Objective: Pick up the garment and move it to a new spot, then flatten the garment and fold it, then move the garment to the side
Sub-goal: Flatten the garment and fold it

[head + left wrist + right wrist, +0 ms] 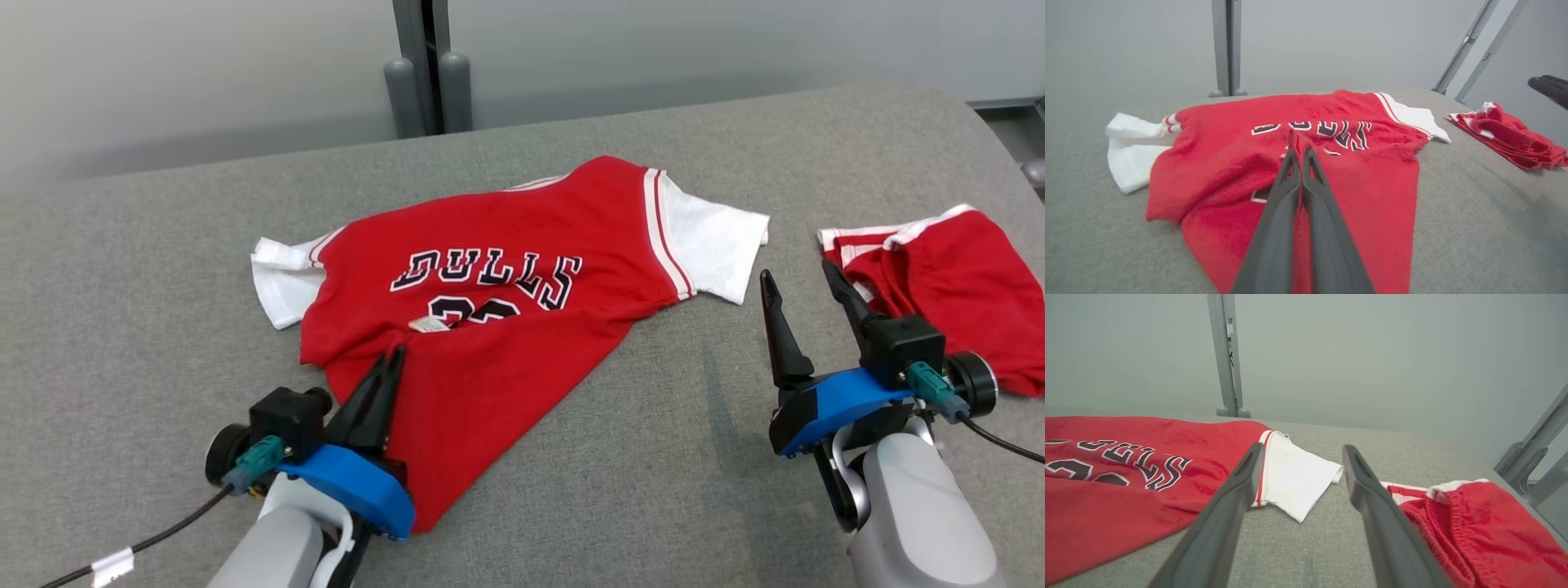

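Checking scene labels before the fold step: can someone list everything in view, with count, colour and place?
jersey: one, red with white sleeves and dark lettering, spread mid-table, rumpled near the front
shorts: one, red with white trim, bunched by the table's right edge
table: one, grey fabric top, under both garments
posts: two, grey, behind the table's far edge
left tool: one, dark fingers on a blue mount, shut on a pinch of the jersey's front part
right tool: one, same colours, open and holding nothing, between the jersey's sleeve and the shorts
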Available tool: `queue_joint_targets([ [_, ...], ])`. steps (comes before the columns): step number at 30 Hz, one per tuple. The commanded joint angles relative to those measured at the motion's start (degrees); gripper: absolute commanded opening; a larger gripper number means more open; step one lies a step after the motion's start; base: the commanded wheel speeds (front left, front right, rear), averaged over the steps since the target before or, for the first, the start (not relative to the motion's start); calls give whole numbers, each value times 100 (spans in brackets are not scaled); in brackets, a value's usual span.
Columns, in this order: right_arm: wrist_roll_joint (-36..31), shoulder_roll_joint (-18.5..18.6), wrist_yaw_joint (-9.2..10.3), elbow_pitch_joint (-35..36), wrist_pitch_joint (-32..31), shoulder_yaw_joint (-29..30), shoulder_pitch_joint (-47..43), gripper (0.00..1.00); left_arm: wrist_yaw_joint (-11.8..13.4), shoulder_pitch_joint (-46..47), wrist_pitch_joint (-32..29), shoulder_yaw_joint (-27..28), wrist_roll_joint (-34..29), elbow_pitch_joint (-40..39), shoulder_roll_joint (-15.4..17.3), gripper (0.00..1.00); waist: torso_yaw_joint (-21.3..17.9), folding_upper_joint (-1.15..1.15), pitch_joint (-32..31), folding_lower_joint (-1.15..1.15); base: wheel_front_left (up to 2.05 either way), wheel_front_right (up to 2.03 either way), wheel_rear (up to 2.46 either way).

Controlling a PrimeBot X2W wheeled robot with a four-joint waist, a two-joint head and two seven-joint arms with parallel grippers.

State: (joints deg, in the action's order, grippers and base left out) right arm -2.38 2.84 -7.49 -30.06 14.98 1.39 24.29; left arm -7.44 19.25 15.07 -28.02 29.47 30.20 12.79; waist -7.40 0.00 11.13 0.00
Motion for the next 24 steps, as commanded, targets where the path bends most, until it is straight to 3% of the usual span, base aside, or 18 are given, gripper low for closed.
queue_joint_targets([
  [1, -2, 11, -1, -5, 30, 47, -97, 100, -8, -71, 14, -25, -202, -270, 6, 0, 14, 0, -77, 0, 0, 0, 0],
  [6, -38, 15, -1, -91, 30, 150, -218, 100, -8, -217, 14, -515, -598, -1023, -136, 0, 66, 0, -316, 0, 0, 0, 0],
  [10, -7, 12, -1, -161, 30, 143, -309, 100, -7, -383, 13, -1470, -631, -1404, -71, 0, 74, 0, -477, 0, 0, 0, 0],
  [11, 0, 12, -1, -170, 30, 137, -318, 100, -7, -387, 13, -1722, -612, -1425, -30, 6, 74, 0, -501, 0, 0, 0, 0],
  [12, 9, 13, -1, -186, 29, 139, -327, 100, -5, -406, 13, -1930, -533, -1397, -6, 28, 73, 0, -527, 0, 0, 0, 0],
  [13, 16, 11, -1, -201, 30, 136, -339, 100, -4, -440, 13, -2155, -449, -1322, 30, 95, 71, 0, -544, 0, 0, 0, 0],
  [14, 16, 13, -1, -210, 30, 144, -349, 100, -4, -455, 13, -2318, -382, -1218, 81, 100, 74, 0, -554, 0, 0, 0, 0],
  [24, 53, 12, -1, -233, 30, 197, -384, 100, -1, -530, 14, -2203, -22, -1178, 321, 100, 245, 0, -552, 0, 0, 0, 0],
])
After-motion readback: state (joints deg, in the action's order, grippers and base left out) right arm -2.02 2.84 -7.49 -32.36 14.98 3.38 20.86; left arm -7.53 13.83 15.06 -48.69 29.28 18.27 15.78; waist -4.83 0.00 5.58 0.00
